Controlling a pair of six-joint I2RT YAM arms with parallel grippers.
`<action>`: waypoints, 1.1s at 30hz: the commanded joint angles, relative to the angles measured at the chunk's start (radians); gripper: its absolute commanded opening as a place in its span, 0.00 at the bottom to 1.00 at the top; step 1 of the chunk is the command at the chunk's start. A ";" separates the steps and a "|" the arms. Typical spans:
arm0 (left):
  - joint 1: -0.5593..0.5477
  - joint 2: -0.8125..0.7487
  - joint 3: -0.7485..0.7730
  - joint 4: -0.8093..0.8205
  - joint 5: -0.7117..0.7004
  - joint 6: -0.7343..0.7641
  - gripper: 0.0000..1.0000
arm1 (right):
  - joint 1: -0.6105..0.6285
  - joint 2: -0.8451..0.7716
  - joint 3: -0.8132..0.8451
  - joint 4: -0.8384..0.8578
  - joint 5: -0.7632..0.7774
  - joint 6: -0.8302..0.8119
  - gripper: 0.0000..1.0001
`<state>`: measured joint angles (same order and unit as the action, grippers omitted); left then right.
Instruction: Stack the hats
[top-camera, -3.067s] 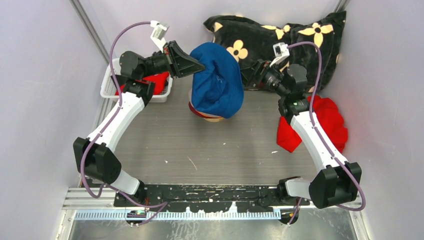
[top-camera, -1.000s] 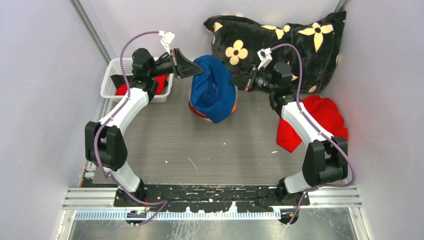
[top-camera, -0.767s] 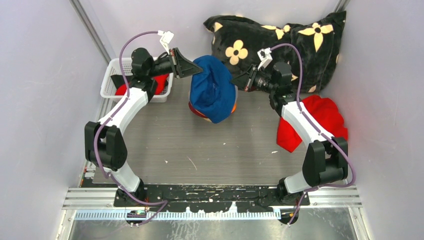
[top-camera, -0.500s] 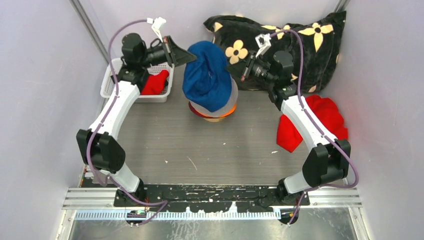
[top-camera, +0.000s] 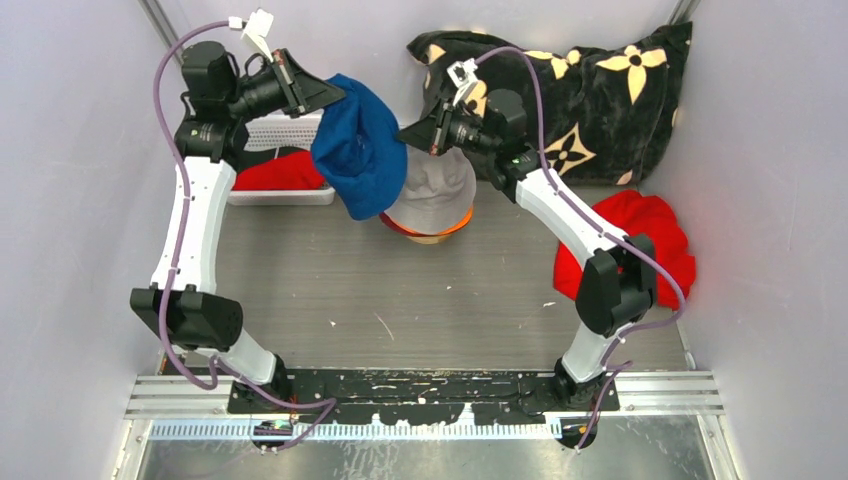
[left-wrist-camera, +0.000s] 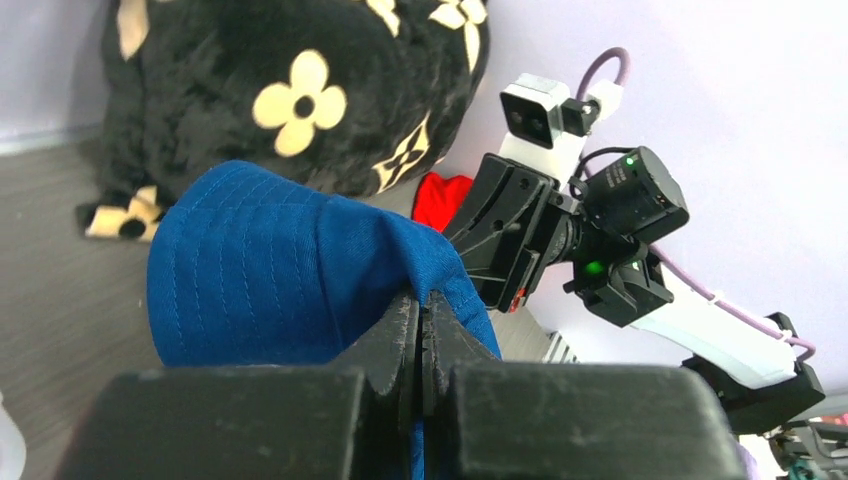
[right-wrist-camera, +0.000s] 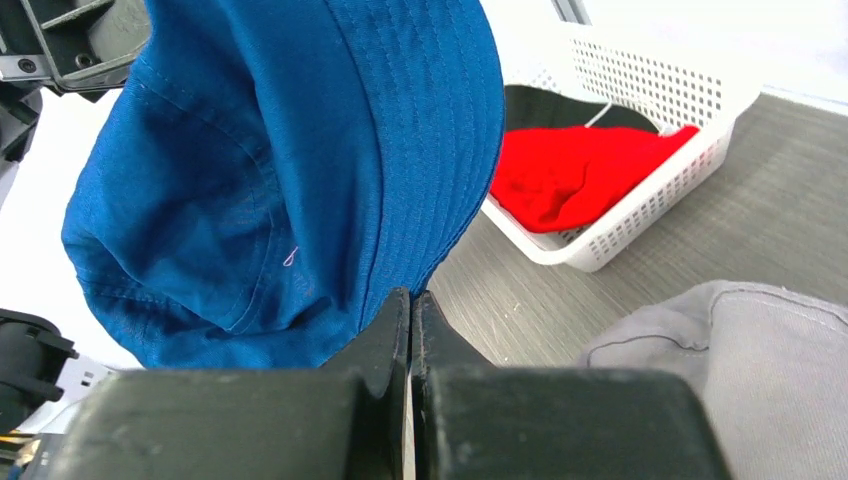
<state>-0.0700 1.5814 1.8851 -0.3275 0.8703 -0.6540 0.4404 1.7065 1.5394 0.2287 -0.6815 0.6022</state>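
Note:
The blue hat (top-camera: 360, 155) hangs in the air left of the stack, crown down. My left gripper (top-camera: 335, 92) is shut on its brim, and blue cloth shows between the jaws in the left wrist view (left-wrist-camera: 420, 300). My right gripper (top-camera: 403, 137) is shut at the brim's opposite edge (right-wrist-camera: 410, 293). The blue hat (right-wrist-camera: 290, 170) fills part of that view. Below, the pale grey hat (top-camera: 435, 185) tops the stack, with an orange brim (top-camera: 458, 222) under it. A red hat (top-camera: 285, 172) lies in the white basket (top-camera: 280, 197).
A black pillow with cream flowers (top-camera: 600, 90) leans at the back right. A bright red cloth bundle (top-camera: 650, 235) lies at the right wall. The white basket (right-wrist-camera: 650, 90) also holds something black (right-wrist-camera: 550, 105). Walls close in on three sides.
Both arms swung left with the blue hat between them. The hat moved clear of the stack, and the pale grey hat now shows.

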 joint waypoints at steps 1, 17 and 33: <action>0.011 0.047 0.031 -0.057 -0.014 0.018 0.00 | 0.003 0.010 0.068 0.024 0.021 0.013 0.01; -0.017 0.251 0.119 0.037 -0.020 -0.046 0.00 | -0.103 0.021 0.067 -0.054 0.076 -0.048 0.01; -0.125 0.396 0.326 0.007 -0.046 -0.080 0.25 | -0.260 -0.062 -0.074 -0.028 0.046 -0.035 0.01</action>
<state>-0.1772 1.9728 2.1521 -0.3428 0.8291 -0.7216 0.2077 1.7363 1.4872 0.1486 -0.6186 0.5701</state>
